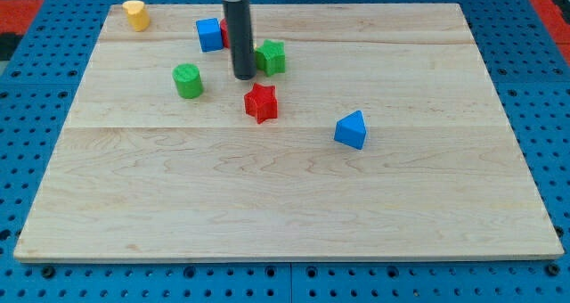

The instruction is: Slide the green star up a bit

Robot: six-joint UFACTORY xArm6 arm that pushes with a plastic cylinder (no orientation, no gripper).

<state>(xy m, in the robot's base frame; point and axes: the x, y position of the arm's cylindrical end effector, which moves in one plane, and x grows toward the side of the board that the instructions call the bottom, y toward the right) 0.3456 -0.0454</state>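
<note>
Camera view shows the green star [271, 57] near the tabletop's [427, 214] top edge. The rod has no pincer. Its tip [243, 76] sits just beside the star's left, maybe touching. The push upward looks hardly started.

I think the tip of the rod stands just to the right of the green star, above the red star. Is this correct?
Not quite. The camera view shows my tip just to the left of the green star, not the right. The rest holds: it is above the red star.
</note>
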